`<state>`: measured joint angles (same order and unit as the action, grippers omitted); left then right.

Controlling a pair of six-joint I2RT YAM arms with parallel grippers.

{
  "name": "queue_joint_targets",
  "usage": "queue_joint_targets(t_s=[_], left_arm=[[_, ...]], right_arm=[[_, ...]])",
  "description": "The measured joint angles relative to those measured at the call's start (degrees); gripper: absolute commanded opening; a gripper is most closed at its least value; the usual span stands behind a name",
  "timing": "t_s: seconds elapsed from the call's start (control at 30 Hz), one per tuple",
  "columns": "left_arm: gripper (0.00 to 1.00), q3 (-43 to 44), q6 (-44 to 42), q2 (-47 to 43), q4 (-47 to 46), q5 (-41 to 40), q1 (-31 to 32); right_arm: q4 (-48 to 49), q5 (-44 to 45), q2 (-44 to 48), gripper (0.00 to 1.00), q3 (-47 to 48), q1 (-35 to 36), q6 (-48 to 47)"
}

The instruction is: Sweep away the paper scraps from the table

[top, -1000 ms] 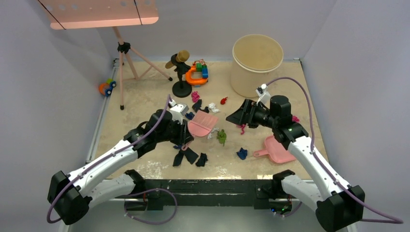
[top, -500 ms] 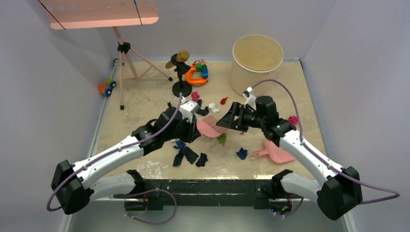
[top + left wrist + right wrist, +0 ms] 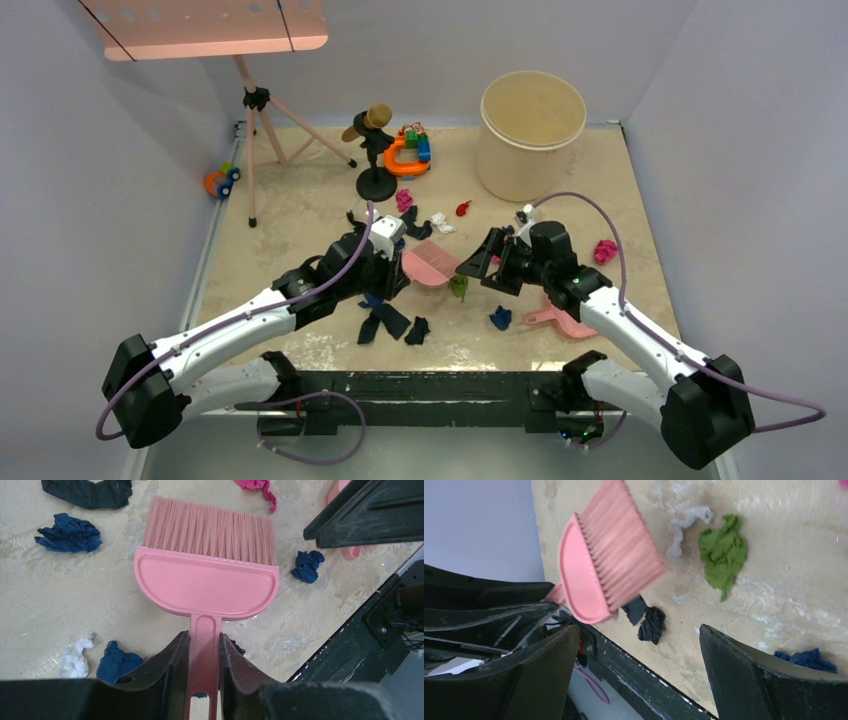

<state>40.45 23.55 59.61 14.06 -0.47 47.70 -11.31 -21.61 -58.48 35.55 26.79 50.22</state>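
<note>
My left gripper (image 3: 397,270) is shut on the handle of the pink brush (image 3: 432,265); in the left wrist view the brush (image 3: 205,580) points away from the gripper (image 3: 204,645), bristles over the table (image 3: 290,215). My right gripper (image 3: 482,266) is open and empty just right of the brush, which also shows in the right wrist view (image 3: 606,575). Paper scraps lie around: green (image 3: 459,287) (image 3: 723,552), blue (image 3: 500,318) (image 3: 307,566), dark navy (image 3: 385,322) (image 3: 646,620), white (image 3: 441,222), red (image 3: 463,209), pink (image 3: 404,200). The pink dustpan (image 3: 565,318) lies under my right arm.
A cream bucket (image 3: 532,135) stands at the back right. A black microphone stand (image 3: 375,150), toy blocks with an orange ring (image 3: 408,150) and a pink tripod (image 3: 262,130) stand at the back. One pink scrap (image 3: 605,250) lies far right.
My left arm has carried the brush a little to the right. My right gripper has moved left towards the brush and come down lower over the table, still open.
</note>
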Motion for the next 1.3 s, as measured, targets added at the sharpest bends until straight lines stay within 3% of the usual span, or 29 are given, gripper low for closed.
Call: queue_joint_targets(t_s=[0.2, 0.5, 0.77, 0.87, 0.93, 1.0, 1.07, 1.1, 1.13, 1.23, 1.3], left_arm=[[0.0, -0.5, -0.1, -0.4, -2.4, -0.3, 0.0], [0.0, -0.5, 0.0, -0.4, -4.9, -0.2, 0.0], [0.0, -0.5, 1.4, -0.6, -6.5, 1.8, 0.0], [0.0, -0.5, 1.9, -0.9, -7.1, 2.5, 0.0], [0.0, -0.5, 2.4, -1.0, -7.5, 3.0, 0.0], [0.0, -0.5, 2.5, -1.0, -7.7, 3.3, 0.0], [0.0, -0.5, 2.8, -1.0, -7.9, 3.7, 0.0], [0.01, -0.5, 2.8, -1.0, -7.8, 3.8, 0.0], [0.08, -0.6, 2.8, -1.0, -7.3, 3.7, 0.0], [0.5, -0.8, 3.7, -1.4, -7.7, 4.1, 0.0], [0.71, -1.2, 4.6, -2.3, -8.6, 4.4, 0.0]], right_arm=[[7.3, -2.4, -0.2, 0.93, -8.1, 0.0, 7.4], [17.0, -5.1, -1.6, 0.92, -8.7, 0.1, 12.2], [20.7, -6.1, -3.1, 0.79, -7.9, 0.5, 14.1], [22.6, -6.6, -4.7, 0.66, -7.8, 1.6, 15.2], [23.3, -6.7, -5.5, 0.52, -7.5, 2.5, 15.9], [24.3, -7.1, -6.1, 0.33, -7.2, 3.1, 16.6], [25.2, -7.7, -6.1, 0.04, -7.0, 3.4, 17.1], [25.8, -7.9, -6.1, 0.0, -6.8, 3.5, 17.6], [26.4, -8.3, -6.0, 0.0, -6.5, 3.5, 18.3], [26.8, -8.2, -5.8, 0.0, -5.5, 3.5, 17.9], [25.2, -7.9, -5.5, 0.0, -5.2, 3.5, 17.3]])
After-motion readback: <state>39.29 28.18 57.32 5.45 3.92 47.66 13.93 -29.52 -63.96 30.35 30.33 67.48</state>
